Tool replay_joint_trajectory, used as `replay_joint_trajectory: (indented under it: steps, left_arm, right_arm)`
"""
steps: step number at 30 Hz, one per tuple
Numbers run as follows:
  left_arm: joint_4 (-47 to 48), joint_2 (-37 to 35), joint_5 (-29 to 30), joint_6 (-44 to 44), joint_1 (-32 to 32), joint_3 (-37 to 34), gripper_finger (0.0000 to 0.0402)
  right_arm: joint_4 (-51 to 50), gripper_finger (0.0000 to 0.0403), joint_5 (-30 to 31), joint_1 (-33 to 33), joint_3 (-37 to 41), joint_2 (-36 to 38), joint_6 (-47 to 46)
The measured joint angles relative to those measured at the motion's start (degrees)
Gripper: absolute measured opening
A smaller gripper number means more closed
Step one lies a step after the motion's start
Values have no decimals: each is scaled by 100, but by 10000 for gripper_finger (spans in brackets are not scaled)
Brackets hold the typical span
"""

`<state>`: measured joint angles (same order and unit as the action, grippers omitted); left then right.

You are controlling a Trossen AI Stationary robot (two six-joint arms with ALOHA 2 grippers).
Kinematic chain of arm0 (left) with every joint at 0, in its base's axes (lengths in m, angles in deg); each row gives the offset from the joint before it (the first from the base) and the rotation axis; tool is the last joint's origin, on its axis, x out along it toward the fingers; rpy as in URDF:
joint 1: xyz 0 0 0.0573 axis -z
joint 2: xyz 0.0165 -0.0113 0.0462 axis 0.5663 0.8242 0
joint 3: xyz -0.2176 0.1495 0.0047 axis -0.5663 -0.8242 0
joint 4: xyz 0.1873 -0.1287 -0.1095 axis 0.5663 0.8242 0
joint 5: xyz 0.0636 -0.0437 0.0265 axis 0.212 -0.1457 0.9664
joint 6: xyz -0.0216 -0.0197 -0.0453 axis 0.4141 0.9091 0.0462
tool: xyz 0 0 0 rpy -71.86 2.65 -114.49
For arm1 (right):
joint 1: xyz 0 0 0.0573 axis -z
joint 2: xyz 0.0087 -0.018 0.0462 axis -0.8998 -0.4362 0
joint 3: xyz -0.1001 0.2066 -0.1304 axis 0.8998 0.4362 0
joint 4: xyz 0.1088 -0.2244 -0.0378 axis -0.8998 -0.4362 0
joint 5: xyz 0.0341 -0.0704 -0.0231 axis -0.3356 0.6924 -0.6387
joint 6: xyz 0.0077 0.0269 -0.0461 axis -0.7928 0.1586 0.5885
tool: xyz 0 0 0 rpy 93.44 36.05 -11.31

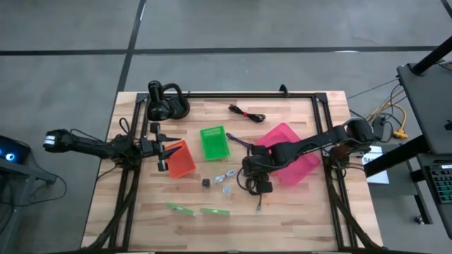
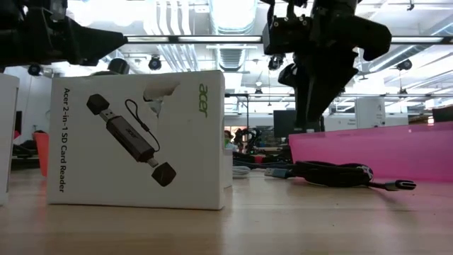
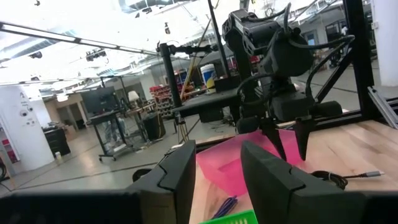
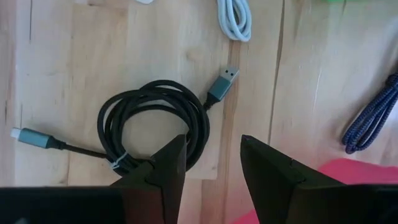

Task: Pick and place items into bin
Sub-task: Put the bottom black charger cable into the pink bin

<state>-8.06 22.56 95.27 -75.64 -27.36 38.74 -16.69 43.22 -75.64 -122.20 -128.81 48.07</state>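
Black coiled cable [image 4: 152, 127]: on wood, beside pink bin [image 1: 305, 164].
My right gripper [image 4: 213, 163]: above it, fingers apart, empty.
My left gripper [image 3: 219, 177]: parted, empty, over orange bin [image 1: 183, 162].

Grey floor [image 1: 233, 25] w/ dark seams, bright ceiling lights [image 2: 233, 14] — open workshop bkgd

A white box [image 2: 138, 138] standing on the table in the low view bears the green brand "acer" near its top corner and, down its side, "Acer 2-in-1 SD Card Reader".
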Motion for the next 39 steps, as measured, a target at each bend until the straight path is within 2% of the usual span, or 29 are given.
replay_joint_trajectory:
  steps: [10, 23, 39]
  left_arm:
    - [-8, 0, 0, 0, 0, 0, 113]
    - [5, -3, 1, 0, 0, 0, 113]
    - [8, 1, 1, -42, 0, 0, 113]
  right_arm:
    - [68, 152, -9, 0, 20, -47, -180]
    - [82, 153, -61, 1, 37, -476, -238]
    - [348, 164, -78, 0, 50, -494, -236]
